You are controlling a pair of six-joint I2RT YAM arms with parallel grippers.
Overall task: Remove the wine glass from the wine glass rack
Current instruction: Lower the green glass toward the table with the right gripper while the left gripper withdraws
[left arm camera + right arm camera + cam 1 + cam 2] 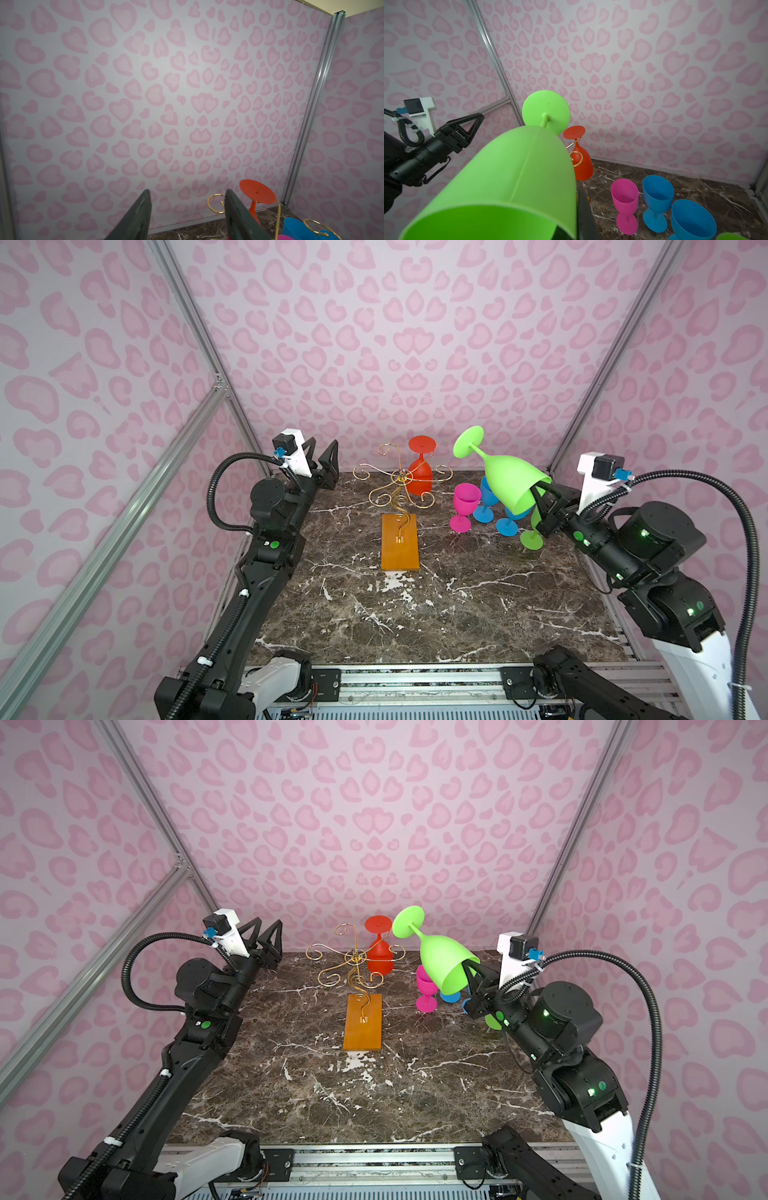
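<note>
right jaws: pinching the rim of the lime-green plastic wine glass (509, 477), one finger inside the bowl and one outside; nothing else is holding it
left jaws: spread and empty, up by the far left corner; well away from everything
where the green glass is: in the air, clear of the gold wire glass rack on its orange-brown wooden base (400, 545) and to the right of it; above the glasses standing on the dark marble tabletop (415, 614)
which way it points: long axis runs from the rim at my jaws up and back toward the far wall, leaning left toward the rack; round foot highest, mouth facing down at my wrist
on the rack: a red plastic wine glass (419, 479) hangs foot-up on the far side; so I reckon the job's not finished
what could go wrong: a rim-only pinch on a long glass means it may swivel or slip if I swing fast; that green foot sits near the red one's foot, so a turn leftward could clip it or a scroll arm
also risky: the pink goblet (466, 499), the blue goblets (657, 193) and a second green glass (531, 540) crowd the spot below; a careless set-down could topple them
</note>
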